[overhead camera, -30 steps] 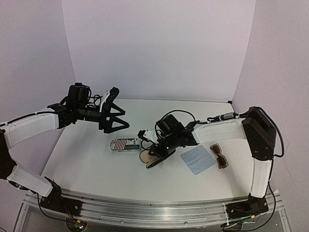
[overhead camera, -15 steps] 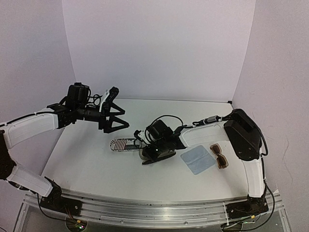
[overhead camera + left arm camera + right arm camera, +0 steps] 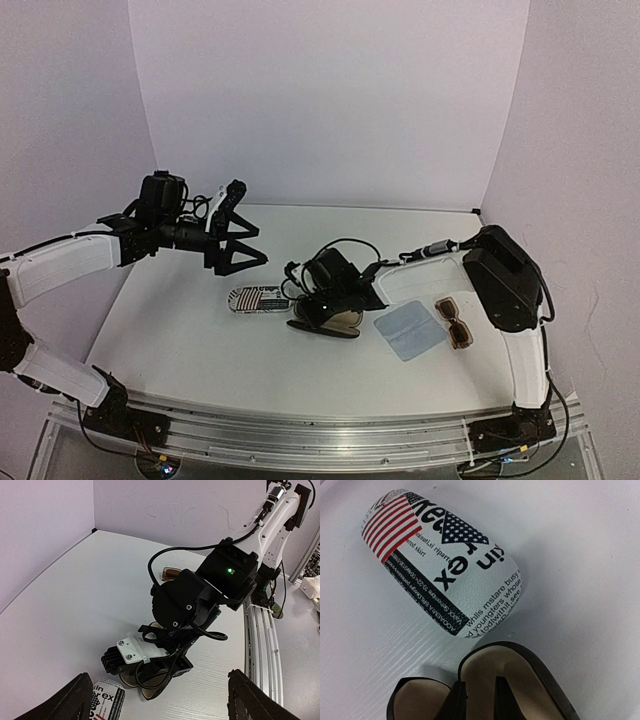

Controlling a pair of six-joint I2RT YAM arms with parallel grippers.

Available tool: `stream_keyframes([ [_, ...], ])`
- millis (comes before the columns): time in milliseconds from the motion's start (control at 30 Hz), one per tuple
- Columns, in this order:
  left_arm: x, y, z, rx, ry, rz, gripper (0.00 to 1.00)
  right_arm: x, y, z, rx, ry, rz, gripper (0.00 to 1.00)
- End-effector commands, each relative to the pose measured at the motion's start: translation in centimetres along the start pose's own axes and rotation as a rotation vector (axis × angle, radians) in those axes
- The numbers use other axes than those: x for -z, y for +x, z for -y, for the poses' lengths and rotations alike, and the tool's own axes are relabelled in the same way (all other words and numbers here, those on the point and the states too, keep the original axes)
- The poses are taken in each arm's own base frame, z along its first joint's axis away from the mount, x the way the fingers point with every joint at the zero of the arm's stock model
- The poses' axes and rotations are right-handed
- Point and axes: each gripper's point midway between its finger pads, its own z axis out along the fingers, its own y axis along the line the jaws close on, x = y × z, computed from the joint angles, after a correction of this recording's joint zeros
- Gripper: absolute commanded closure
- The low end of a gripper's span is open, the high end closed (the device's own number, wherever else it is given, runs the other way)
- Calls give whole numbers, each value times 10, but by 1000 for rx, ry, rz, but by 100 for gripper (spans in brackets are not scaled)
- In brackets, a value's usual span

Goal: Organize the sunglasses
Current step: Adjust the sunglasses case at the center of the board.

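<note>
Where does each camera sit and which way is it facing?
Top: above and behind the bases, looking down the table; left arm and right arm show.
Left wrist: raised at left, facing the right arm and black case; own fingers in bottom corners.
Right wrist: low over table, facing the patterned case; own fingers at bottom edge.
All share both cases.

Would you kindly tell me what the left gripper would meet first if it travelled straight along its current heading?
Most likely the right arm's wrist, poised over the black case; depth is hard to judge.
</note>
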Motion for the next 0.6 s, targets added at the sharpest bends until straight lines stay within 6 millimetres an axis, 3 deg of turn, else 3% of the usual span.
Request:
stream_keyframes([
  [0,7,-13,1,-47,-18,36,13,14,-15,-6,57,-33,51,82],
  [133,7,-13,1,-48,-18,36,13,26,-30,-13,104,-64,88,79],
  [367,7,-11,2,-48,-12,32,13,76,-94,-22,105,-92,247,74],
  [467,7,-13,3,-50,-9,36,13,96,-104,-5,53,-42,282,72],
  [567,8,-13,3,-54,-12,38,13,113,-88,42,-109,86,255,68],
])
